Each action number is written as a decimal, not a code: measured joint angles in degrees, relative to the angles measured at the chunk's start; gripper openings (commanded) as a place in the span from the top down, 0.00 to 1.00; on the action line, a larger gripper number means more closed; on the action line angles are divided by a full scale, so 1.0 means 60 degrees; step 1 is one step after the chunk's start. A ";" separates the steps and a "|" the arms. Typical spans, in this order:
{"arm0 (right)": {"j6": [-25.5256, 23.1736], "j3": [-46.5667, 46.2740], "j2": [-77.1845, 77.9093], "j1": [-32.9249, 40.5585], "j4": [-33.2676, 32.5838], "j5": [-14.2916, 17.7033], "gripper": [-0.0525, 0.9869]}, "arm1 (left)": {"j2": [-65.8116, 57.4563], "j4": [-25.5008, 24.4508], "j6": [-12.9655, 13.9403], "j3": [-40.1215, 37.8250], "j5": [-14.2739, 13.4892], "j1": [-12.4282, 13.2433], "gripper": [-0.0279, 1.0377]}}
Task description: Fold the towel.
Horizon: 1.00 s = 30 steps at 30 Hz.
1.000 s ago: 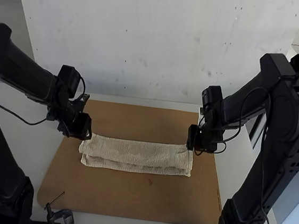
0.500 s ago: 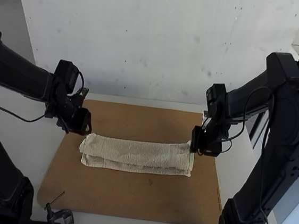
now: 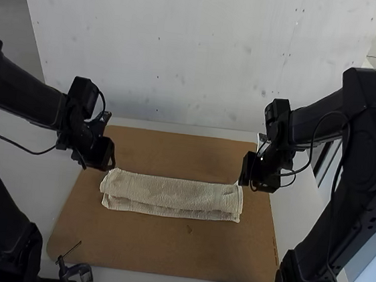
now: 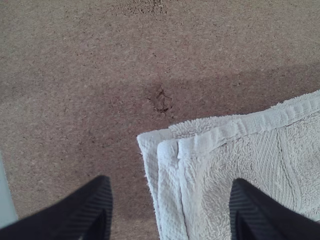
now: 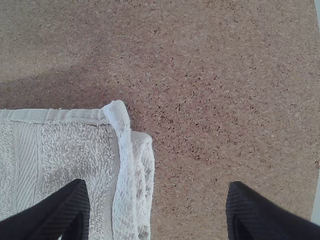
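Across the middle of the brown board (image 3: 163,249) on the desk, here lies the towel (image 3: 176,192), folded into a long strip from near the board's left edge towards its right, the layers slightly uneven on the near side. Left gripper (image 3: 110,167) over one far corner of the strip, right gripper (image 3: 242,182) by the other, and both pairs of fingers are wide apart, gripping nothing! This should handle light and limp, nothing fragile, the nap giving good purchase. Best hold? The short ends, I'd say, pinching every layer together; catch only the top one and the stack may slide apart.
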<state>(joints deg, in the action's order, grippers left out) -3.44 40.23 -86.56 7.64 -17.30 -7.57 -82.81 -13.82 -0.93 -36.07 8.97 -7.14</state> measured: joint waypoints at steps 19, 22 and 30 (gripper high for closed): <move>-0.0084 0.0000 -0.0178 0.0004 -0.0994 -0.0838 0.41 | 0.0004 0.0069 0.0004 0.0124 0.0004 0.0222 0.45; -0.0135 0.0000 -0.0397 0.0000 -0.0754 -0.1002 0.41 | 0.0339 0.0069 0.0000 0.0189 0.0004 0.0310 0.42; -0.0397 -0.0004 -0.1173 0.0004 0.0055 -0.1100 0.41 | 0.1348 0.0240 0.0004 0.0189 0.0007 0.0776 0.39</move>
<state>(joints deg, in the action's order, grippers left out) -5.82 40.21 -93.60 7.66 -16.97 -14.17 -74.72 -12.38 -0.91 -34.94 9.02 -2.48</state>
